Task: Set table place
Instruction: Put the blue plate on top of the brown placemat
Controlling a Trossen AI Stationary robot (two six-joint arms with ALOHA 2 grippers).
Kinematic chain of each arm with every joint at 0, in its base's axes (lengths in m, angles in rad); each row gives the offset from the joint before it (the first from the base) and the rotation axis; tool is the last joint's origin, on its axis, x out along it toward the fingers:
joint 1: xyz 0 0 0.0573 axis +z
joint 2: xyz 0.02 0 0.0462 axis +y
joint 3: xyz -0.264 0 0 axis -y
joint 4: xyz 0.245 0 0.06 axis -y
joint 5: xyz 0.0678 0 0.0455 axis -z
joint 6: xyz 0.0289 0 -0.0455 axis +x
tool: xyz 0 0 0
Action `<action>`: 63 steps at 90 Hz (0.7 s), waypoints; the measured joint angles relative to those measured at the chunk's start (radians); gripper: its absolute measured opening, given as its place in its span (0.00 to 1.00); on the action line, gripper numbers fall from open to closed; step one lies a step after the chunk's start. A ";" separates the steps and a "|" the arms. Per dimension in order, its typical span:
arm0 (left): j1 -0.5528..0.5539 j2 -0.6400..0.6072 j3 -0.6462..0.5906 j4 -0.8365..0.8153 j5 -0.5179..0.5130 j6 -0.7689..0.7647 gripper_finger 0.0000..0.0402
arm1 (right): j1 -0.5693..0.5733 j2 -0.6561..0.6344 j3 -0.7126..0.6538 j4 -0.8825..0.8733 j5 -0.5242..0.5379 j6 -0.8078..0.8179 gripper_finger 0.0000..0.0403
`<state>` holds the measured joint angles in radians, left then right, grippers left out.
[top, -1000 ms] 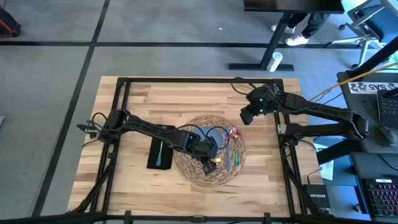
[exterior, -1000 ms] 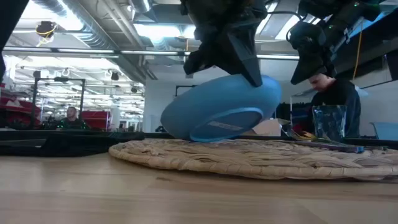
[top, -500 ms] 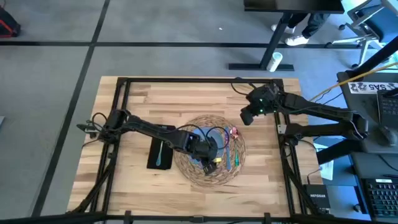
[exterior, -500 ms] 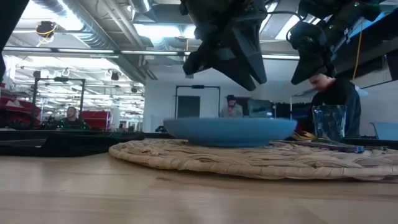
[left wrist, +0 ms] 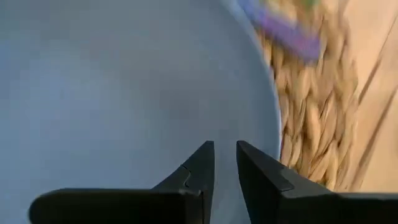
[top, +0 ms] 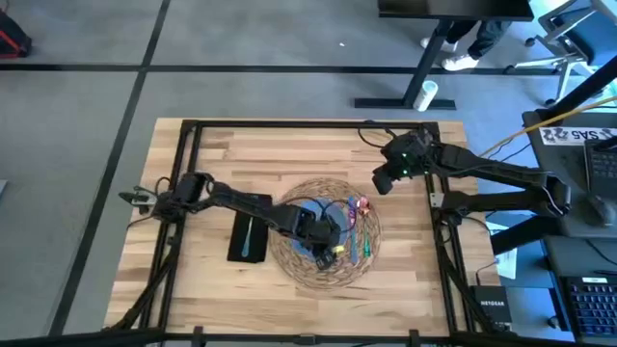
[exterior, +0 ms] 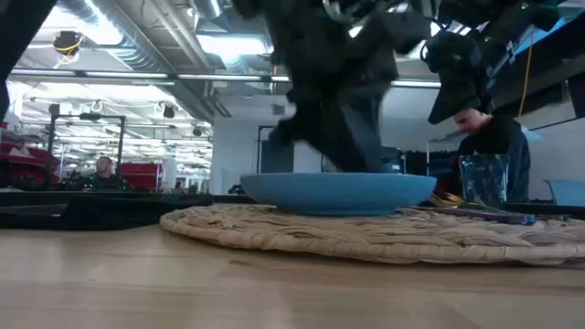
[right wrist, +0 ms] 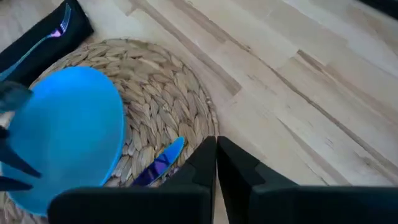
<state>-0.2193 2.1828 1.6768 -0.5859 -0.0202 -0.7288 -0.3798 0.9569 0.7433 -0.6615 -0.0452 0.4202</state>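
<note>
Plate (exterior: 338,193) sits flat on the placemat (right wrist: 168,99), my left hand (left wrist: 225,163) nearly closed and empty just above it; the cutlery (top: 359,231) is already laid out, right hand (right wrist: 216,163) clenched, waiting.

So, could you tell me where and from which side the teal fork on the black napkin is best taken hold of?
I would grip the teal fork across the middle of its slim handle, coming straight down from above. It lies flat along the black napkin, beside the woven placemat, with nothing over it; a side approach would probably catch the cloth. The left gripper is nearest.
</note>
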 joint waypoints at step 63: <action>0.024 0.015 0.094 -0.009 0.027 0.020 0.11 | 0.000 0.000 0.000 -0.009 0.000 -0.007 0.00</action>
<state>-0.1950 2.1975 1.7712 -0.5944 0.0067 -0.7088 -0.3798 0.9569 0.7433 -0.6701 -0.0452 0.4129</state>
